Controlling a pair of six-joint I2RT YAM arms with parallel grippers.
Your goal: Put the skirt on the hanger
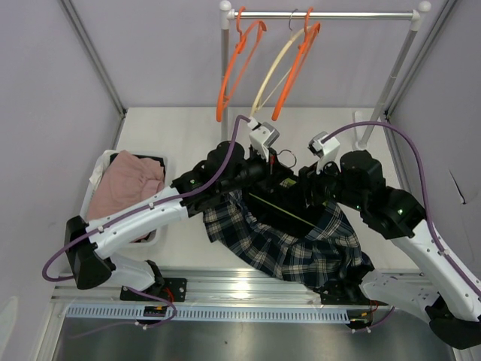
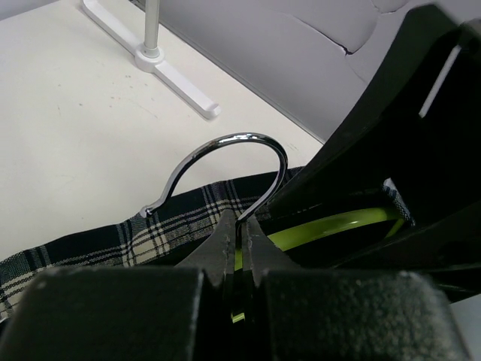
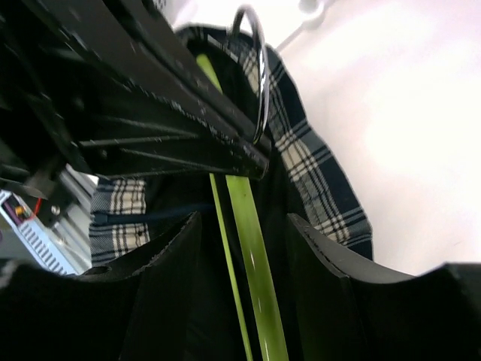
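Observation:
A dark plaid skirt [image 1: 301,244] lies draped over the table's front middle, with a lime green hanger [image 1: 282,207] across it. My left gripper [image 2: 242,235] is shut on the neck of the hanger's metal hook [image 2: 240,141], and the green hanger [image 2: 331,226] and plaid skirt [image 2: 113,242] lie just beyond. In the top view the left gripper [image 1: 272,162] sits beside the hook [image 1: 285,157]. My right gripper [image 3: 244,226] is open, its fingers [image 3: 176,248] standing either side of the green hanger [image 3: 255,256] without touching it. The skirt [image 3: 316,165] hangs under it.
A clothes rail [image 1: 323,14] at the back carries two orange hangers [image 1: 237,64] and a cream hanger [image 1: 274,75]. Its white foot [image 2: 176,75] rests on the table. A white basket [image 1: 98,169] holding pink cloth [image 1: 128,188] stands at the left.

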